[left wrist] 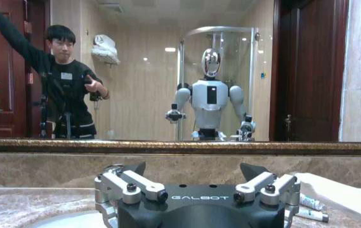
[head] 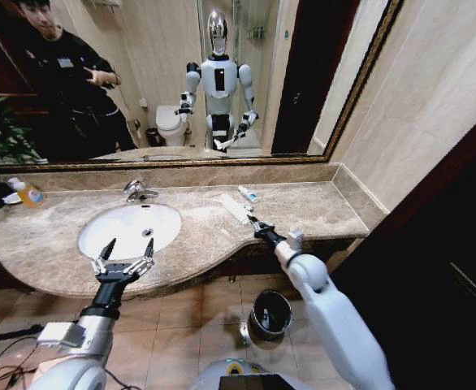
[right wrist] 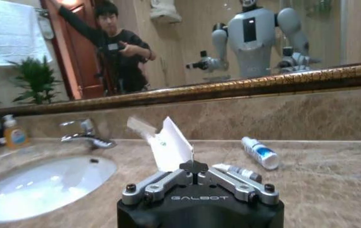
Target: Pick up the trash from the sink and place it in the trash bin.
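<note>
My right gripper (head: 253, 222) (right wrist: 194, 166) is shut on the near end of the flat white paper wrapper (head: 233, 207) (right wrist: 170, 148), low over the marble counter to the right of the sink (head: 100, 244). A white tube with a blue band (head: 248, 193) (right wrist: 260, 152) lies just behind the wrapper. In the right wrist view a smaller tube (right wrist: 237, 171) lies beside the gripper. My left gripper (head: 125, 255) (left wrist: 193, 172) hangs open over the basin's front rim with nothing in it. The trash bin (head: 270, 314) stands on the floor under the counter's right part.
A chrome tap (head: 139, 191) (right wrist: 83, 133) stands behind the basin. An orange-liquid soap bottle (head: 29, 193) (right wrist: 14, 134) sits at the far left by a plant. A mirror runs along the wall behind the counter. Cables lie on the tiled floor at the left.
</note>
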Controlling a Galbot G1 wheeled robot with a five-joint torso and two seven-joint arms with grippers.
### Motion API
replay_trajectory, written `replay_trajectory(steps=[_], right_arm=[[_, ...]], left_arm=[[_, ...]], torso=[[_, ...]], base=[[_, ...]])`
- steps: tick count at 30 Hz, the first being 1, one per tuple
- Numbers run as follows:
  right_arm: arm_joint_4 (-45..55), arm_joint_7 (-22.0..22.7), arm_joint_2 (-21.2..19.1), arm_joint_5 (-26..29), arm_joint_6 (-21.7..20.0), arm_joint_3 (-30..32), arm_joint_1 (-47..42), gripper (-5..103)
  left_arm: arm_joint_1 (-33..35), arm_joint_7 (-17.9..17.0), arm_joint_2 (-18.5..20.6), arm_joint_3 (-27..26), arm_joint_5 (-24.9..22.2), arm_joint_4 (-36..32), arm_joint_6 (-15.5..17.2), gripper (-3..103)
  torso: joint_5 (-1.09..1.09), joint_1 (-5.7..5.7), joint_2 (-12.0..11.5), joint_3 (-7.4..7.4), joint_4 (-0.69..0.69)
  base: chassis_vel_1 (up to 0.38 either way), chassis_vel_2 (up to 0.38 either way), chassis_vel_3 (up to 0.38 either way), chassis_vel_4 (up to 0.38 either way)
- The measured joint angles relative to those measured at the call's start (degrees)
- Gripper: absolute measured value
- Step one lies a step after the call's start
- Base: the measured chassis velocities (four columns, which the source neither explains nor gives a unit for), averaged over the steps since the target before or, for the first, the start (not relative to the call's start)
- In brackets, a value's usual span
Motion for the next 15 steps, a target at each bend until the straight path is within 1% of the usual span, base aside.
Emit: replay_trajectory(steps=[1,2,4,5,7,8,9,10,12,13,15], right_arm=[[1.99,-0.66,-0.98,0.08,0.34,2.11,-3.57,0],[1.99,-0.66,-0.98,0.08,0.34,2.11,-3.57,0],[4.29,-2.75,-1.80,0.05,1.65,6.47,-10.44,0],[4.29,-2.75,-1.80,0.05,1.65,6.47,-10.44,0],[3.72,-7.08,-1.77,-0.93,4.48,11.07,-17.49,0],[2.87,-8.12,-1.64,-1.34,5.61,12.03,-19.27,0],[1.97,-8.94,-1.49,-1.72,6.66,12.75,-20.80,0],[1.97,-8.94,-1.49,-1.72,6.66,12.75,-20.80,0],[-1.14,-10.03,-0.98,-2.54,10.06,13.84,-24.91,0],[-1.14,-10.03,-0.98,-2.54,10.06,13.84,-24.91,0],[-3.89,-9.34,-0.84,-3.72,13.65,13.23,-27.35,0]], left_arm=[[0.01,-0.01,0.00,0.00,0.00,0.00,0.00,100],[0.01,-0.01,0.00,0.00,0.00,0.00,0.00,100],[0.00,0.00,0.00,0.00,0.00,0.00,0.00,100],[0.00,0.00,0.00,0.00,0.00,0.00,0.00,100],[0.00,0.00,0.00,0.00,0.00,0.00,0.00,100],[0.00,0.00,0.00,0.00,0.00,0.00,0.00,100],[0.00,-0.01,0.00,0.00,0.00,0.00,0.00,100],[0.00,-0.01,0.00,0.00,0.00,0.00,0.00,100],[0.00,0.00,0.00,0.00,0.00,0.00,0.00,100],[0.00,0.00,0.00,0.00,0.00,0.00,0.00,100],[0.00,0.00,0.00,0.00,0.00,0.00,0.00,100]], torso=[[-0.01,0.00,0.01,0.00,0.00],[-0.01,0.00,0.01,0.00,0.00],[-0.01,0.00,0.01,0.00,-0.01],[-0.01,0.00,0.01,0.00,-0.01],[0.00,-0.01,0.01,0.00,-0.01],[-0.01,-0.01,0.01,0.00,-0.01],[0.00,-0.01,0.01,0.00,-0.02],[0.00,-0.01,0.01,0.00,-0.02],[0.00,-0.01,0.01,0.00,-0.02],[0.00,-0.01,0.01,0.00,-0.02],[0.00,-0.01,0.01,0.00,-0.01]], base=[[0.000,0.000,0.000,0.000],[0.000,0.000,0.000,0.000],[0.000,0.000,0.000,0.000],[0.000,0.000,0.000,0.000],[0.000,0.000,0.000,0.000],[0.000,0.000,0.000,0.000],[0.000,0.000,0.000,0.000],[0.000,0.000,0.000,0.000],[0.000,0.000,0.000,0.000],[0.000,0.000,0.000,0.000],[0.000,0.000,0.000,0.000]])
